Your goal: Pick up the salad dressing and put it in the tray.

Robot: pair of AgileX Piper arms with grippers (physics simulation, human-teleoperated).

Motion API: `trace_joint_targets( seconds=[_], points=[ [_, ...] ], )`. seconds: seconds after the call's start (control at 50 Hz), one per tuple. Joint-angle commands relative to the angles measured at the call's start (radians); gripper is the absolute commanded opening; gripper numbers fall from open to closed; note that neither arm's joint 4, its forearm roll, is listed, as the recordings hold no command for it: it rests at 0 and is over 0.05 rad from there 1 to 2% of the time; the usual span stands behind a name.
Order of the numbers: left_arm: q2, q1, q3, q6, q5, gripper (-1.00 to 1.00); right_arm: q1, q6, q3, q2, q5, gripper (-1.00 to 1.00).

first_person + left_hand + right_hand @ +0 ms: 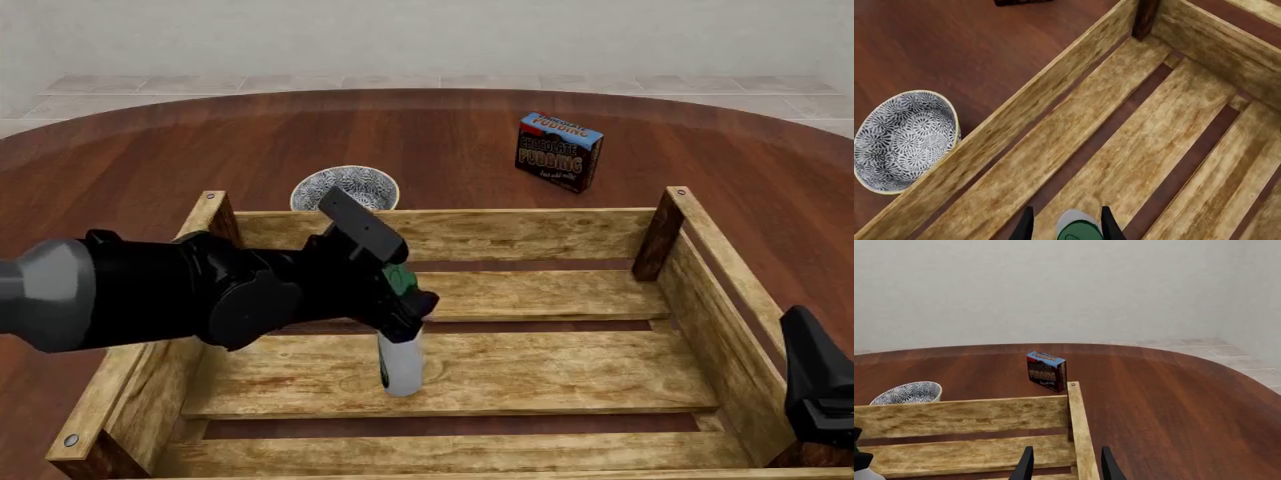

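Note:
The salad dressing (400, 366), a slim white bottle with a dark green cap, stands upright on a floor slat inside the tray (467, 232), left of its middle. My left gripper (400, 302) is over the tray, around the bottle's cap. In the left wrist view the cap (1078, 231) sits between the fingertips (1026, 227) with a gap on one side, so the left gripper (1067, 226) is open. My right gripper (1066, 467) is open and empty, low by the tray's right wall (1077, 430). It shows as a dark shape in the front view (817, 390).
A small patterned bowl (347, 187) stands just behind the tray's far wall on the left, also in the left wrist view (904, 140). A blue-and-black pudding box (558, 151) stands further back on the right. The round wooden table (134, 160) surrounds the tray.

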Motion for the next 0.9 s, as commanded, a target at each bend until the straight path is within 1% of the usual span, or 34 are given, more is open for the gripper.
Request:
trace_joint_targets(
  seconds=[0.02, 0.26, 0.52, 0.9],
  points=[
    [-0.017, 0.002, -0.008, 0.004, 0.010, 1.00, -0.001, 0.001, 0.001, -0.004, 0.003, 1.00],
    [-0.036, -0.006, -0.015, 0.001, 0.023, 1.00, -0.003, 0.001, 0.000, -0.011, 0.010, 1.00],
    [-0.054, -0.004, -0.030, 0.008, 0.043, 1.00, -0.003, -0.001, 0.002, 0.001, -0.002, 1.00],
    [-0.118, 0.006, -0.094, 0.010, 0.123, 1.00, 0.002, -0.004, 0.002, 0.010, -0.007, 1.00]
  ],
)
